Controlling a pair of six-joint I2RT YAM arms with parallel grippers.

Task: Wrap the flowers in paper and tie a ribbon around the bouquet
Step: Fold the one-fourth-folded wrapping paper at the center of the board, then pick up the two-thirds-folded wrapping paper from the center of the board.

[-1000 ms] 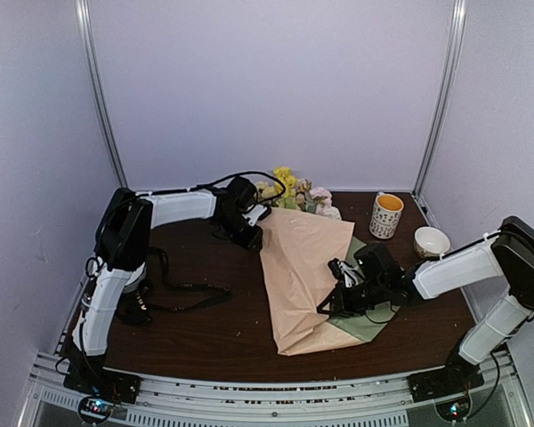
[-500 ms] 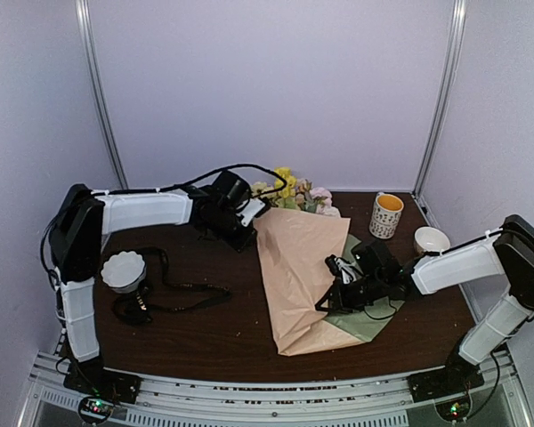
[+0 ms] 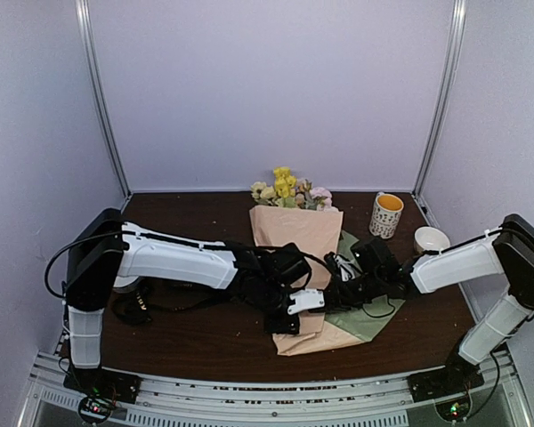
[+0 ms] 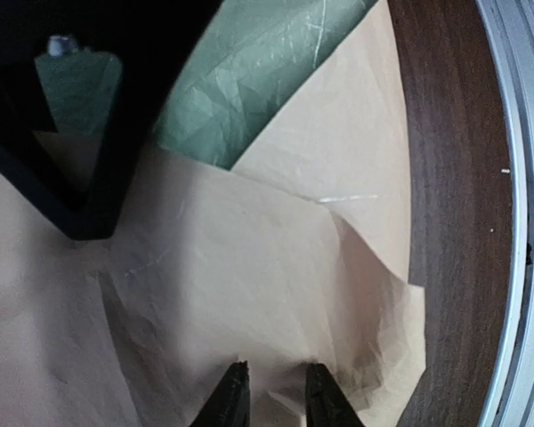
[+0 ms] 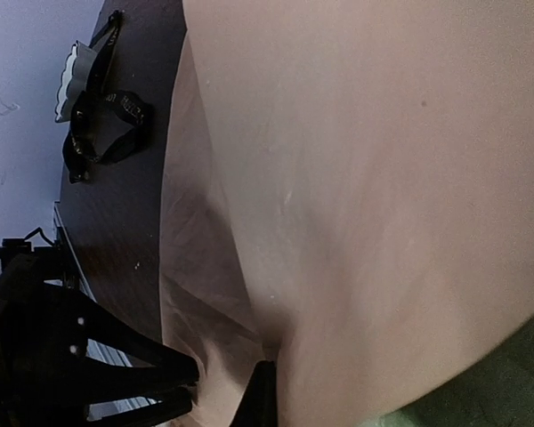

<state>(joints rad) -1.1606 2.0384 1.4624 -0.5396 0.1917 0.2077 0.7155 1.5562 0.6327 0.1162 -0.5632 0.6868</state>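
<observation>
The flowers [image 3: 289, 189] show yellow, pink and cream heads at the far end of the tan-peach paper [image 3: 295, 233], which lies folded into a rough cone with its green underside [image 3: 367, 311] showing at the right. My left gripper [image 3: 289, 318] [image 4: 271, 369] reaches over the cone's near end, jaws a little apart, fingertips [image 4: 234, 384] against the crinkled paper [image 4: 249, 267]. My right gripper [image 3: 335, 292] [image 5: 265, 374] is shut on a fold of paper [image 5: 383, 178] at the cone's right side; only one finger shows. The black ribbon [image 3: 156, 307] [image 5: 102, 124] lies loose at the left.
A mug [image 3: 385, 214] and a small white bowl [image 3: 432, 240] stand at the back right. Another white bowl [image 5: 71, 76] sits by the ribbon at the left, mostly behind my left arm in the top view. The metal front rail [image 4: 525, 222] runs close to the cone's near end.
My left arm has swung from the paper's far left corner by the flowers down to the cone's near end. The paper's left side still lies folded over, about as wide as before. The right gripper has held still.
</observation>
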